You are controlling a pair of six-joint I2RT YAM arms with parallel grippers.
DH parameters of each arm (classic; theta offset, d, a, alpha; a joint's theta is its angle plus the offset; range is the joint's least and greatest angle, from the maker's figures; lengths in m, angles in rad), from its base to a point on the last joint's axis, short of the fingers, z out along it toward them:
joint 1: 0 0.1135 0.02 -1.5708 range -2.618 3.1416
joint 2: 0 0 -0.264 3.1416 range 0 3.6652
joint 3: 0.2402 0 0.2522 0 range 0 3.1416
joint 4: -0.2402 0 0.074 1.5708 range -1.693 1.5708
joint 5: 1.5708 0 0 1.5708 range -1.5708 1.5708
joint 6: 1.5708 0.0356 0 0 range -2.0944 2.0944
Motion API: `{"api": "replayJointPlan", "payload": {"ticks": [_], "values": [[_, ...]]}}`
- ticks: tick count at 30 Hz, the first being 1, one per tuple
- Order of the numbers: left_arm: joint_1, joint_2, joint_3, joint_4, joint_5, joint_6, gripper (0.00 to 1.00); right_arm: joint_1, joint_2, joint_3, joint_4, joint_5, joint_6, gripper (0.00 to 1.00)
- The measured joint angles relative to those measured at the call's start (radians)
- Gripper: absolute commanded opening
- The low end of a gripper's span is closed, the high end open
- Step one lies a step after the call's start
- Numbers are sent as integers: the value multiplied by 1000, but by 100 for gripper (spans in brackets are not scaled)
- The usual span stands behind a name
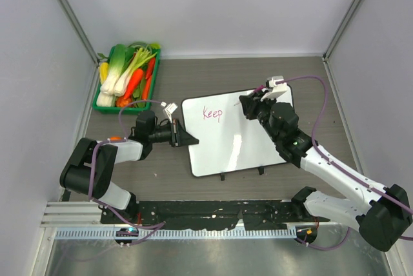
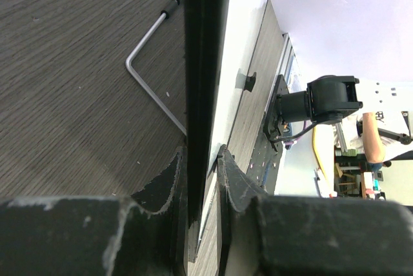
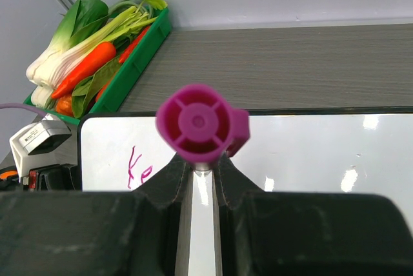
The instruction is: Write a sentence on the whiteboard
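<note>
The whiteboard (image 1: 239, 144) stands propped up at a slant in the middle of the table, with "Keep" (image 1: 212, 114) written in magenta near its far left corner. My left gripper (image 1: 189, 138) is shut on the board's left edge; in the left wrist view its fingers (image 2: 173, 179) pinch the black rim (image 2: 203, 63). My right gripper (image 1: 249, 104) hovers over the board's far right part, shut on a marker (image 3: 197, 124) whose magenta end points at the camera. The marker's tip is hidden in the right wrist view only. In the right wrist view the whiteboard (image 3: 322, 153) shows the letters "Ke" (image 3: 139, 169).
A green tray of vegetables (image 1: 127, 76) stands at the far left by the wall. Two black clips (image 1: 222, 176) sit on the board's near edge. A bent metal rod (image 2: 151, 79) props the board up from behind. Grey walls close in left, right and behind.
</note>
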Motion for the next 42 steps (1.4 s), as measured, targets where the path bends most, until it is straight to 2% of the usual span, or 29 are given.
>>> {"api": "replayJointPlan", "payload": {"ticks": [42], "values": [[0, 0, 3, -5, 0, 3, 0, -7, 158, 16, 54, 4, 4, 0]]}}
